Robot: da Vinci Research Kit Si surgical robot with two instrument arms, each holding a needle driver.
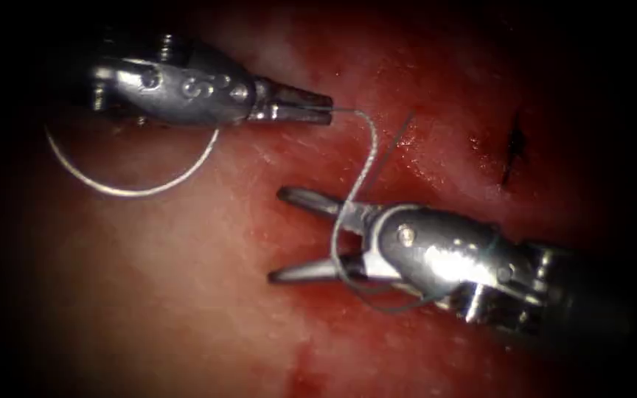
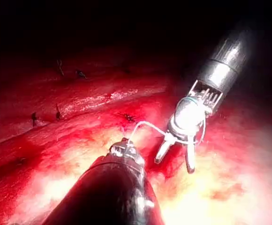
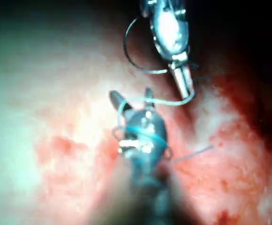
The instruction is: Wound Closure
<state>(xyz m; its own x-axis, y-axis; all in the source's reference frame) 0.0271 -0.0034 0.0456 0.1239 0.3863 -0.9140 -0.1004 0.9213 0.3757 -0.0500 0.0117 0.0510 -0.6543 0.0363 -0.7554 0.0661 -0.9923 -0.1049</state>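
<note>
Two tools over the tissue (image 1: pixel 149 295), tips near each other at centre of the endoscope view.

Left tool (image 1: pixel 311 105): enters from upper left, jaws closed, pinching the thread (image 1: pixel 369 144) right at the tip. It does not hold the needle.

Right tool (image 1: pixel 300 236): enters from lower right, jaws spread wide, gripping nothing. The thread runs down from the left tool's tip in a curve and wraps around the right tool just behind the hinge of its spread jaws, with a darker strand trailing under its wrist.

Needle (image 1: pixel 123 188): hangs above the tissue on the left, its pale arc curving below the body of the left tool. Neither tool grips it. One end of the arc passes behind the left tool.

Red fluid (image 1: pixel 311 372) coats the tissue around the right tool and below it. A dark knot of earlier stitch (image 1: pixel 512 144) sits at the right, well apart from both tools.

Left wrist view: left tool (image 2: pixel 125 146) with thread (image 2: pixel 147 124) arching across to the right tool (image 2: pixel 176 161), whose jaws stand apart.

Right wrist view: right tool (image 3: pixel 129 98) jaws apart with thread (image 3: pixel 159 101) across them, left tool (image 3: pixel 185 86) closed on that thread, needle (image 3: pixel 129 54) curving beside it.
</note>
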